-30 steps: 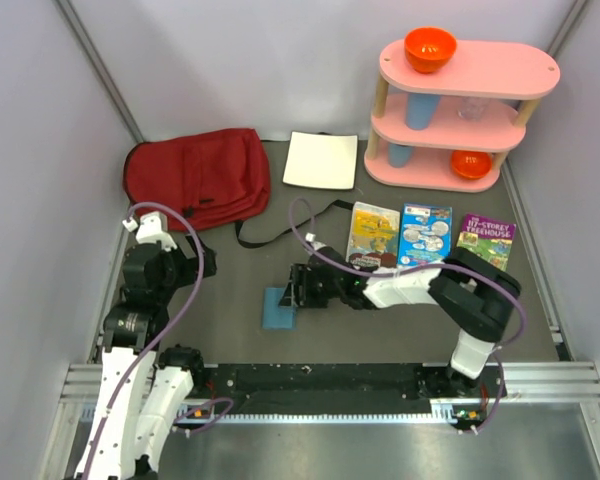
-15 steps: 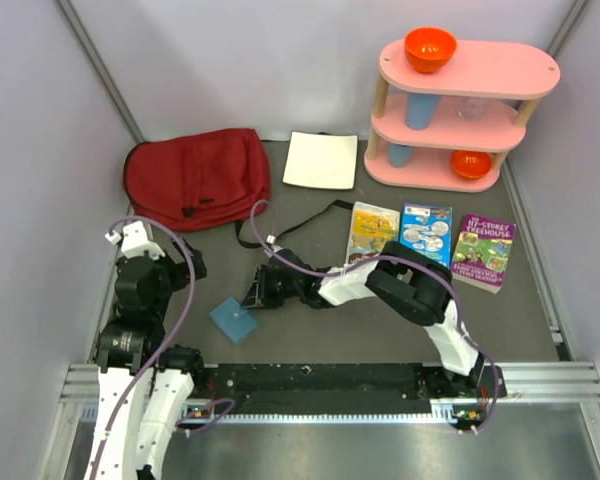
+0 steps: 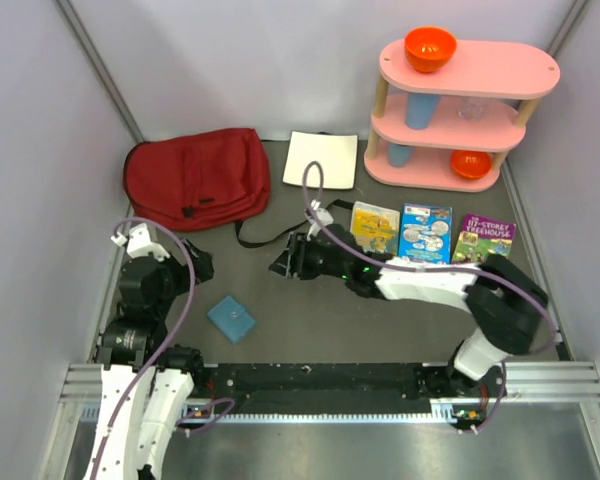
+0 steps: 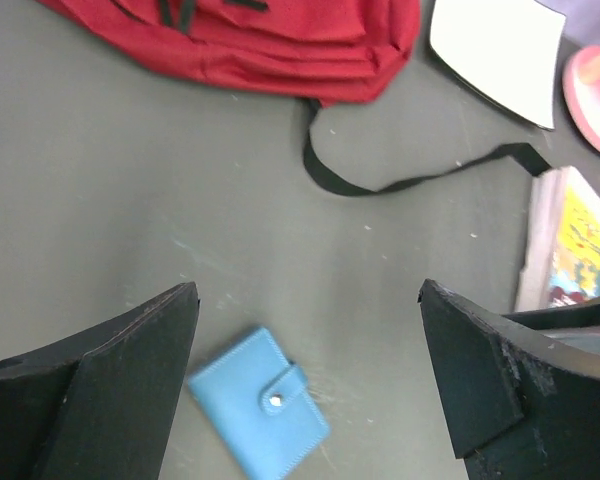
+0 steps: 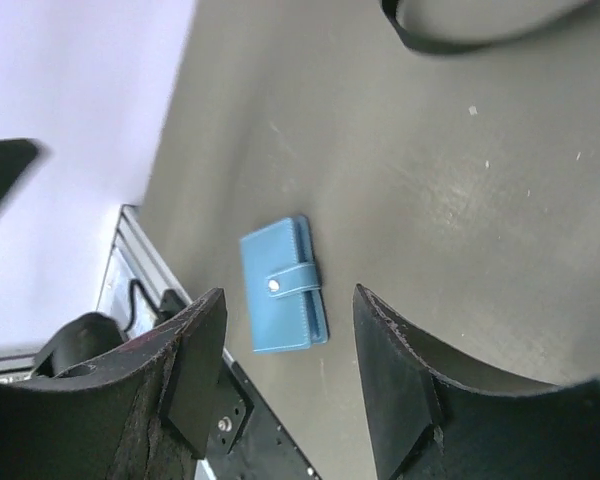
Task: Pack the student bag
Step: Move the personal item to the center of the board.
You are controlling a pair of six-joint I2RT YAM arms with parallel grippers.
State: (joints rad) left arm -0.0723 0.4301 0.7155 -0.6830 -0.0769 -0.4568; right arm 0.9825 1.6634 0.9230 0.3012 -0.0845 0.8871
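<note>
Purple book: cover title partly legible, "STOREY TREEHOUSE"; the number before it is too small to confirm. Yellow book and blue book: cover print illegible.

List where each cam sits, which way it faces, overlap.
Top external: fixed above and behind the robot, looking down at the table; both arms show.
Left wrist: on left arm, facing down and forward; open left pincer, blue wallet, student bag.
Right wrist: on right arm, facing down and left toward the left wall; open right pincer, wallet.
Shared: all three see the wallet.
</note>
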